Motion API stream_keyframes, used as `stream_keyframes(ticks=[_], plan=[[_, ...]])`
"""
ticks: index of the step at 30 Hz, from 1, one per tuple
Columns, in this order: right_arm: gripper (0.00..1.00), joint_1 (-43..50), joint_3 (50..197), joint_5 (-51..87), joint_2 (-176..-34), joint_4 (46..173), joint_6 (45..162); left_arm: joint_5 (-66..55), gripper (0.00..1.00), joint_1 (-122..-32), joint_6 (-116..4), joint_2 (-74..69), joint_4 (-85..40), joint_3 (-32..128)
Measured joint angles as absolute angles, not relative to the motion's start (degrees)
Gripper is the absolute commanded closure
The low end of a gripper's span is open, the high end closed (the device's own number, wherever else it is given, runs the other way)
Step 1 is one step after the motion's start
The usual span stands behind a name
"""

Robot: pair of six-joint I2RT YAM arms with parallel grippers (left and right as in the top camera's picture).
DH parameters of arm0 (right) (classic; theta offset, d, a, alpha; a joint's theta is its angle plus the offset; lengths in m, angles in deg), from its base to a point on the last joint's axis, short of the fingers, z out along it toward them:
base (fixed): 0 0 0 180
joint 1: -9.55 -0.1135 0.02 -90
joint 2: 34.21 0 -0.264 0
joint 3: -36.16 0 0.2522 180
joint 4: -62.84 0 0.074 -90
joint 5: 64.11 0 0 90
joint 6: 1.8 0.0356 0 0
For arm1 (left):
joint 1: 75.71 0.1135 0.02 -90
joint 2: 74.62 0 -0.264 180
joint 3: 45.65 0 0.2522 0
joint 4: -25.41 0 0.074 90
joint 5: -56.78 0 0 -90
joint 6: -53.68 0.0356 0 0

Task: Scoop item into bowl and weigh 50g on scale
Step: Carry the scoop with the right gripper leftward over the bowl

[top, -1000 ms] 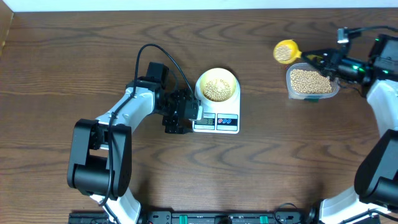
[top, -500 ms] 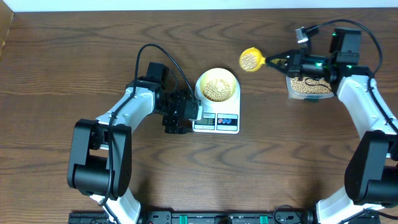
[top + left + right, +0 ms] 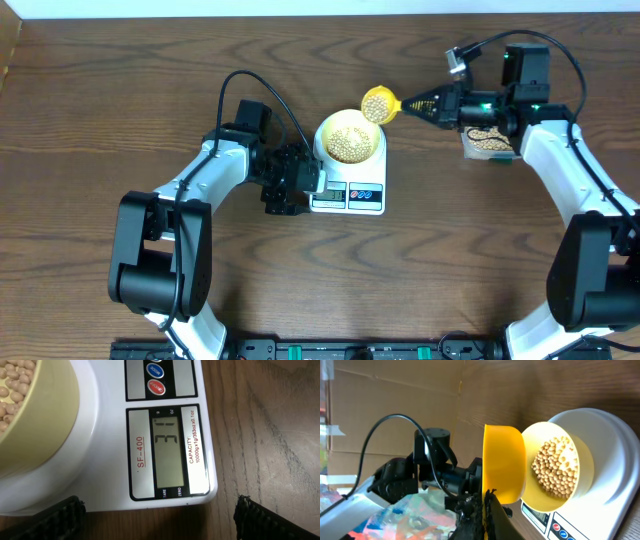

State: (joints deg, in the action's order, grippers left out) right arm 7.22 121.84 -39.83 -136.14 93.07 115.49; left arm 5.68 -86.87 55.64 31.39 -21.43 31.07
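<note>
Right pincer point(image 3: 432, 102) clamped on the yellow scoop point(image 3: 377, 103), which overlaps the bowl point(image 3: 320, 140) rim. Left pincer point(image 3: 298, 186) spread apart at the scale point(image 3: 348, 197) edge. Open tabletop point(image 3: 450, 250) in front.

Dark brown tabletop point(image 3: 120, 80) with wavy wood grain. White scale point(image 3: 348, 198): grey display point(image 3: 167, 450), blue button point(image 3: 154, 368), red button point(image 3: 156, 387), red and black lettering on the panel. Pale yellow-green bowl point(image 3: 322, 140) of tan beans point(image 3: 348, 145). Bright yellow scoop point(image 3: 502, 467), likewise carrying tan beans. Arms point(image 3: 205, 175) white with black joints.
</note>
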Motion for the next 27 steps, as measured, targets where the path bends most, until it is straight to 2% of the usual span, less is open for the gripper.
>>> stream_keyframes(ticks=[9,27], plan=[[0.99,4.93,121.86,-37.64,-136.14,93.05,111.77,5.68,0.02,-86.87,55.64,31.39,-21.43,31.07],[0.99,2.72,121.84,-33.34,-136.14,94.65,95.29,5.68,0.03,-86.87,55.64,31.39,-21.46,31.07]])
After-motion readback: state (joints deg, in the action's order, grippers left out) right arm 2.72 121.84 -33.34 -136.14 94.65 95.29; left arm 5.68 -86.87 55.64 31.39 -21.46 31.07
